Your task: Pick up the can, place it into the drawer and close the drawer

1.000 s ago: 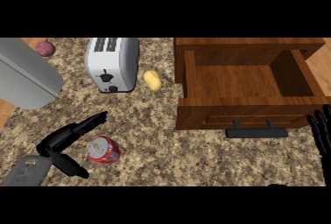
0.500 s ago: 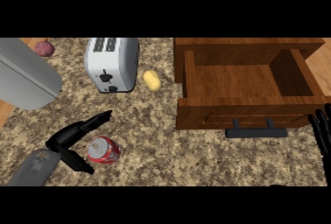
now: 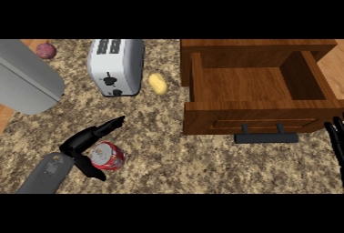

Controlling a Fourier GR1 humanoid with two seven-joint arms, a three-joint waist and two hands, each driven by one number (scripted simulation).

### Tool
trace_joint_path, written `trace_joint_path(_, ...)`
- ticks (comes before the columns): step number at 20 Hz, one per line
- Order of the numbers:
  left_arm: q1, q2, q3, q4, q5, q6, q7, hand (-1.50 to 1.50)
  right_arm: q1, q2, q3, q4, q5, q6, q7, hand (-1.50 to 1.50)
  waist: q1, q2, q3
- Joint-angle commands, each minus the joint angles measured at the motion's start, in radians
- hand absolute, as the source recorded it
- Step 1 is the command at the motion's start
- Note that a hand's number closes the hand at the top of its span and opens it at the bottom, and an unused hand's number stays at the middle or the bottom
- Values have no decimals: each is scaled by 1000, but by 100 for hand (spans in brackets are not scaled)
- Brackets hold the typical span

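A red can (image 3: pixel 107 157) with a silver top lies on the speckled counter at the lower left. My left hand (image 3: pixel 79 144) sits over it from the left, open: the fingers stretch up past the can's far side and the thumb points down on its near side, neither curled round it. The wooden drawer (image 3: pixel 259 116) stands pulled open at the right, empty inside, with a dark handle (image 3: pixel 265 137) on its front. At the right edge only the fingertips of my right hand (image 3: pixel 335 136) show, straight and drifting right.
A white toaster (image 3: pixel 115 66) stands at the back, with a yellow potato-like item (image 3: pixel 158 83) beside it. A grey curved appliance (image 3: pixel 27 84) fills the left edge, and a reddish onion (image 3: pixel 46 50) lies behind it.
My left hand has slid up and right, closing in round the can, with the thumb now below it. The can and the drawer have not moved; my right hand has shifted a little to the right.
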Motion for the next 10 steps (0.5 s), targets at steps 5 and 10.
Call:
trace_joint_path(5,-37,-40,-29,56,14,-120,-102,-150,-69,-32,-19,45,-3,2,37,-150,10,1,0)
trace_joint_path(10,0,-49,-54,29,13,-103,-101,-150,17,-24,-55,-32,-56,28,31,-150,8,-3,1)
